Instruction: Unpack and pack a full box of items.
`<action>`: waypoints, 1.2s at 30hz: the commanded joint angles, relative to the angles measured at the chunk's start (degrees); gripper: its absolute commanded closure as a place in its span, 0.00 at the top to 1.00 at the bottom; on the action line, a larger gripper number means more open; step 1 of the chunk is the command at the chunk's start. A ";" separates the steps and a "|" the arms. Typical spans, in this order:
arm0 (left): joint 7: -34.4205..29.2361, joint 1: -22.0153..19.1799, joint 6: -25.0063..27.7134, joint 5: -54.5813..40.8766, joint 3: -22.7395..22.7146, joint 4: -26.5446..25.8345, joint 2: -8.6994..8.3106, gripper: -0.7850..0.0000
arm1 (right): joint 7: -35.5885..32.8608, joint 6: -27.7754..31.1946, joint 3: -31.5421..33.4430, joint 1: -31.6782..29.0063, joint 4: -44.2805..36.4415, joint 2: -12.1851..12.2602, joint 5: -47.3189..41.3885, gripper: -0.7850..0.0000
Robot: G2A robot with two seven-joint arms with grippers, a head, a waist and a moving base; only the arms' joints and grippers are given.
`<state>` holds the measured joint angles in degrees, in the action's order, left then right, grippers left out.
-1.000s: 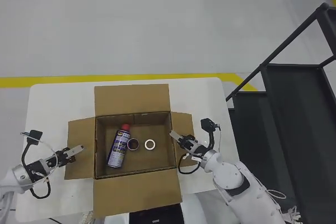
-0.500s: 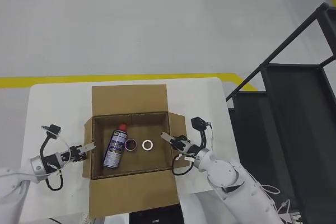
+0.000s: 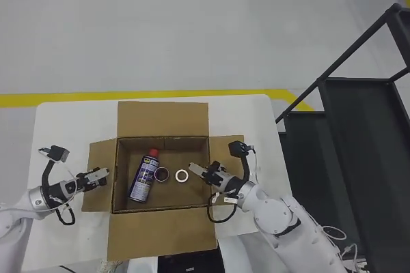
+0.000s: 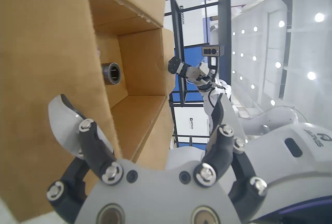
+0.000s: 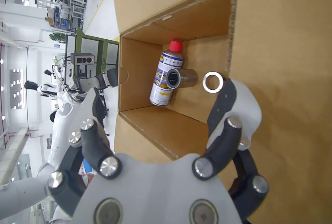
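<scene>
An open cardboard box (image 3: 162,123) stands in the middle of the table with its flaps spread. Inside lie a spray can (image 3: 142,179) with a red cap, a dark metal cylinder (image 3: 162,175) and a silver ring (image 3: 178,175). My left gripper (image 3: 97,179) is open at the box's left side, its fingers over the left flap, just short of the edge of the left wall (image 4: 111,116). The cylinder (image 4: 111,73) shows past that edge. My right gripper (image 3: 208,170) is open over the right wall, its fingers reaching past that wall. The can (image 5: 170,60), cylinder (image 5: 188,77) and ring (image 5: 213,76) lie beyond it.
The white table (image 3: 61,123) has bare room left and right of the box. A black metal shelf rack stands close on the right. A yellow floor line (image 3: 55,99) runs behind the table.
The right gripper has moved left, from the right flap to over the right wall. The left gripper has come closer to the box's left side. The box has shifted slightly.
</scene>
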<state>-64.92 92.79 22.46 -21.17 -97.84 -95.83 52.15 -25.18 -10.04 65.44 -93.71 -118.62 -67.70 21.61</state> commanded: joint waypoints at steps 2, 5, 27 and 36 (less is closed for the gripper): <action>-0.93 1.35 2.36 -3.21 -1.16 -1.24 -0.02 1.00 | -2.37 -0.66 -2.71 2.38 -0.52 -0.25 1.49 1.00; -2.66 2.29 5.30 -7.68 -1.61 -2.42 0.05 1.00 | -6.05 -5.09 -6.92 6.53 0.42 -0.90 2.51 1.00; -4.74 2.65 8.03 -12.39 -1.86 -2.37 0.12 1.00 | -3.24 -43.18 -42.29 39.70 29.36 -19.00 -0.37 1.00; -4.74 2.65 8.03 -12.39 -1.86 -2.37 0.12 1.00 | -3.24 -43.18 -42.29 39.70 29.36 -19.00 -0.37 1.00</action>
<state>-69.66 95.44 30.49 -33.56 -99.70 -98.20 52.27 -28.42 -53.22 23.15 -54.00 -89.25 -86.70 21.23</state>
